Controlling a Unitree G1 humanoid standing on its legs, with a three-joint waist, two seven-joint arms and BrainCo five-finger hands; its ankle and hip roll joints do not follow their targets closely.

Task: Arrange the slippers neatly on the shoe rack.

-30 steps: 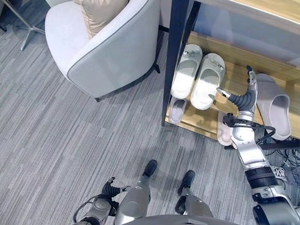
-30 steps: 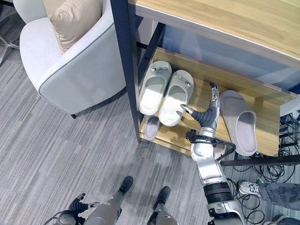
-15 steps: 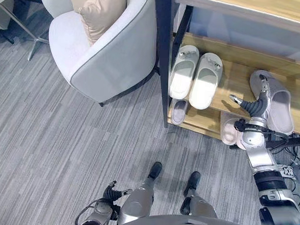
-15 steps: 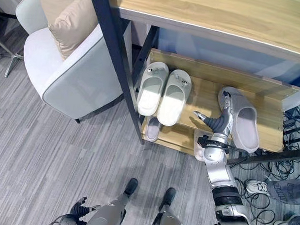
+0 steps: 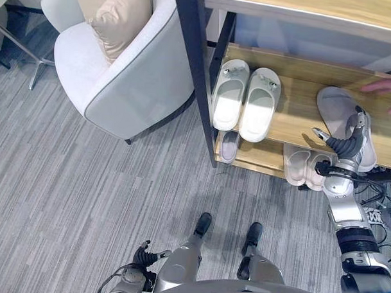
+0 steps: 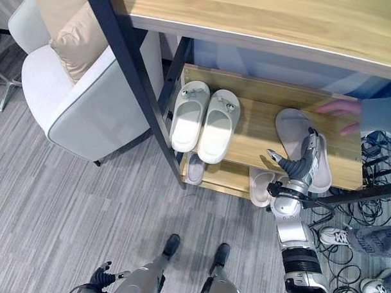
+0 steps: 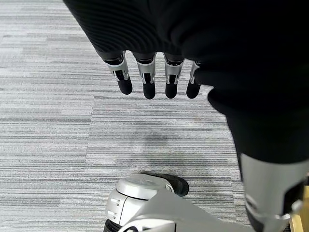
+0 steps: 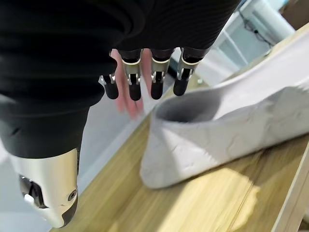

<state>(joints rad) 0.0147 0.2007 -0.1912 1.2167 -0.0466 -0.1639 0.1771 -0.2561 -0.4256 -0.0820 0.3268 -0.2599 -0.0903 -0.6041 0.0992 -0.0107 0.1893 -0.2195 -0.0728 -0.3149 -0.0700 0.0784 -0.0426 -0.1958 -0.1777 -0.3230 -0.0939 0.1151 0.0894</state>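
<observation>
Wooden shoe rack (image 6: 260, 133) carries a grey slipper (image 6: 297, 142); right hand (image 6: 305, 162) fingers (image 8: 155, 79) hang straight beside it, holding nothing.

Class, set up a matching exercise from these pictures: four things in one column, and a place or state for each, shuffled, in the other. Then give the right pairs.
Things:
1. white slipper pair
2. grey slipper
3. beige cushion
4. left hand

Places or states:
A. on the armchair
B. low over the floor, fingers straight
C. side by side on the rack's middle shelf
D. beside the right hand

Pairs: 1-C, 2-D, 3-A, 4-B
</observation>
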